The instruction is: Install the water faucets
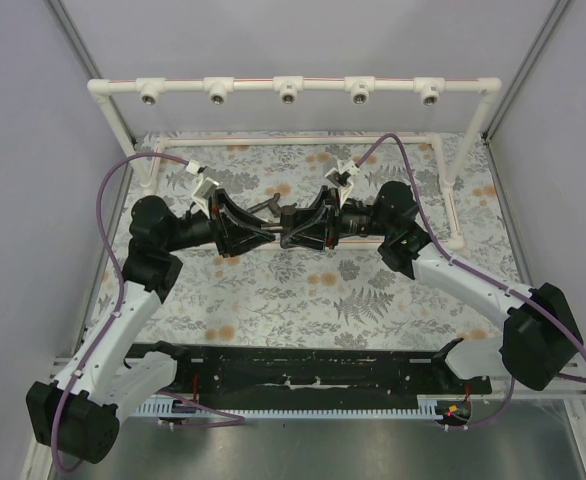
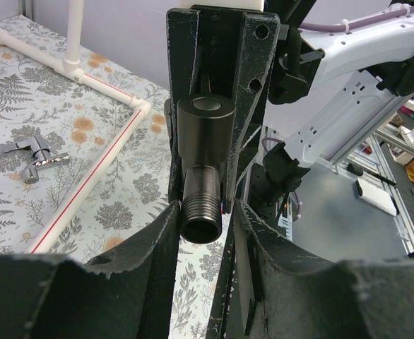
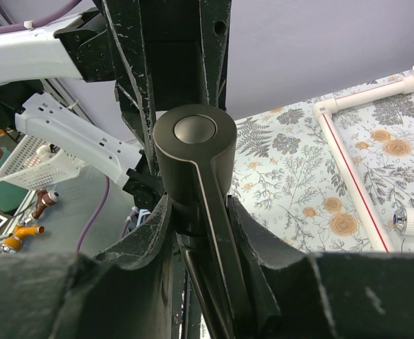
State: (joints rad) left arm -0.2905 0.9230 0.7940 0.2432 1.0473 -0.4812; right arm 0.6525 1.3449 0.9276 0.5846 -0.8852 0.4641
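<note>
A dark faucet (image 1: 279,226) hangs above the middle of the floral mat, between my two grippers, which meet tip to tip. My right gripper (image 1: 291,236) is shut on its body; the right wrist view shows its round cap and lever (image 3: 195,145) between the fingers. My left gripper (image 1: 265,232) has its fingers round the threaded end (image 2: 203,212), with a thin gap on one side. A silver single-lever faucet (image 2: 34,157) lies on the mat. A white-ended faucet (image 3: 412,221) lies by the pipe.
The white pipe frame (image 1: 253,84) with several round sockets stands across the back, and its base pipes (image 1: 451,190) border the mat. A black rail (image 1: 303,368) runs along the near edge between the arm bases.
</note>
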